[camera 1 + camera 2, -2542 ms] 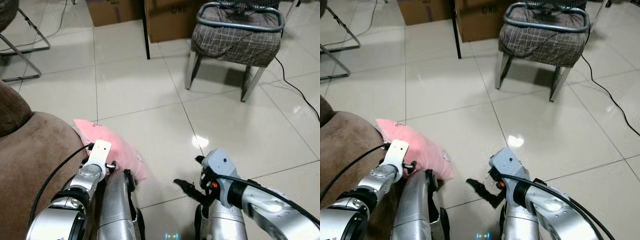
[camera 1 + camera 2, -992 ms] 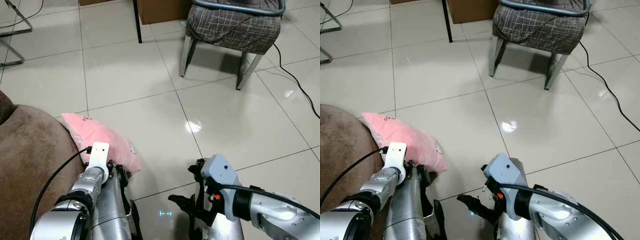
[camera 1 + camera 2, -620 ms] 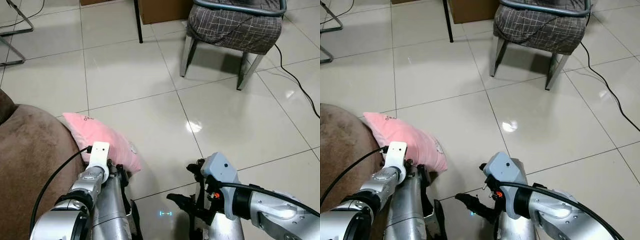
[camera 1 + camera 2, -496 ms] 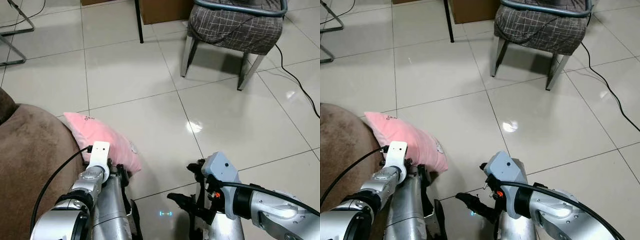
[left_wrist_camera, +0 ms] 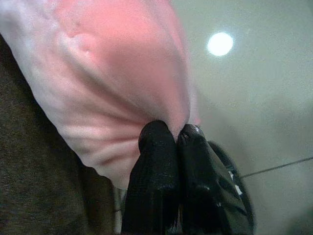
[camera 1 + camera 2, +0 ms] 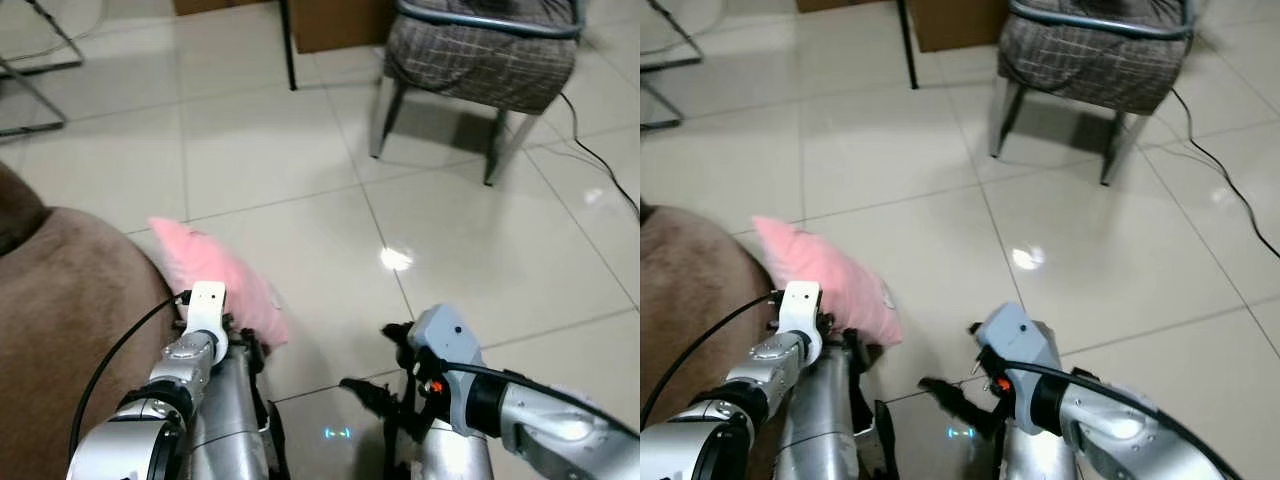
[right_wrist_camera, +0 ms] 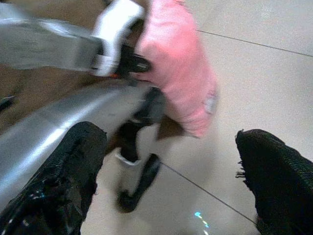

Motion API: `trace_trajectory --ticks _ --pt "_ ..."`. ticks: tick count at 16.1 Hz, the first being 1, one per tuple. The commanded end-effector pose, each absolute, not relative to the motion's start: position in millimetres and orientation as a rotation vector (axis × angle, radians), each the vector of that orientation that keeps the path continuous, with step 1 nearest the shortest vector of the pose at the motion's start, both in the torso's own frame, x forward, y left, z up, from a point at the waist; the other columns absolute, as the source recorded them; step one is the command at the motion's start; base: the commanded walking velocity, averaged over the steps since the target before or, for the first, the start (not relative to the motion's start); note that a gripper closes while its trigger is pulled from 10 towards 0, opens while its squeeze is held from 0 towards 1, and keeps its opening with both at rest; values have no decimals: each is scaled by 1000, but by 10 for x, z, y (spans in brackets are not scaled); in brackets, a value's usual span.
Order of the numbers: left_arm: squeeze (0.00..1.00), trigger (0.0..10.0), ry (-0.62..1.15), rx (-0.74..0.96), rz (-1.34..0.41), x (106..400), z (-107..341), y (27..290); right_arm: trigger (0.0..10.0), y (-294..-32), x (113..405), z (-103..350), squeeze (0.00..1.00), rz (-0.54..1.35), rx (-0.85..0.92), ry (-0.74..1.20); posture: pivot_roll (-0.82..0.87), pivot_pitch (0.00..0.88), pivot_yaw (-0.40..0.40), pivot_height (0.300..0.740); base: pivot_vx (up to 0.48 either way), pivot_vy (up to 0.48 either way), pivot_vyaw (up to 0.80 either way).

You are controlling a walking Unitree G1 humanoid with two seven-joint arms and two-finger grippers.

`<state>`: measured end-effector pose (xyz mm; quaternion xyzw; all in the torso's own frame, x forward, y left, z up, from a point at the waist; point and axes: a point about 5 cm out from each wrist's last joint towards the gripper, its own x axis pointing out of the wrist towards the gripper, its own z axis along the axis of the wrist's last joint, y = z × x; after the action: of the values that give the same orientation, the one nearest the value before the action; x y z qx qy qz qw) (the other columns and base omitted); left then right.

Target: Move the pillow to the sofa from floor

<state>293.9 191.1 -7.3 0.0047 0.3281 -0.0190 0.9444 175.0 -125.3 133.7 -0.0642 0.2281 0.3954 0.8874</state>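
While left fingers [image 5: 168, 142] pinch the pillow [image 6: 215, 275], the sofa [image 6: 60, 300] adjoins it.

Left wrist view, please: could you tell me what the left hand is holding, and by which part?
The left hand is pinched shut on the pink pillow, gripping a fold of fabric at its edge.

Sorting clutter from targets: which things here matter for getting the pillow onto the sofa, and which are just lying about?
Job:
pink pillow
brown sofa
left hand, shut on the pillow
right hand, open

Lying about:
checked chair
cardboard boxes
black cable
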Motion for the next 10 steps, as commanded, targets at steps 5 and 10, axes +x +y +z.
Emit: trace_trajectory --ticks 5,10 --pt "0 0 384 -142 -250 3307 385 1535 10000 -1439 1841 1264 0 450 -94 374 -68 58 139 527 0 0 0" --pt "0 0 70 -307 -321 3552 985 1248 10000 -1584 1903 1364 0 306 -49 249 -78 0 146 531 0 0 0"
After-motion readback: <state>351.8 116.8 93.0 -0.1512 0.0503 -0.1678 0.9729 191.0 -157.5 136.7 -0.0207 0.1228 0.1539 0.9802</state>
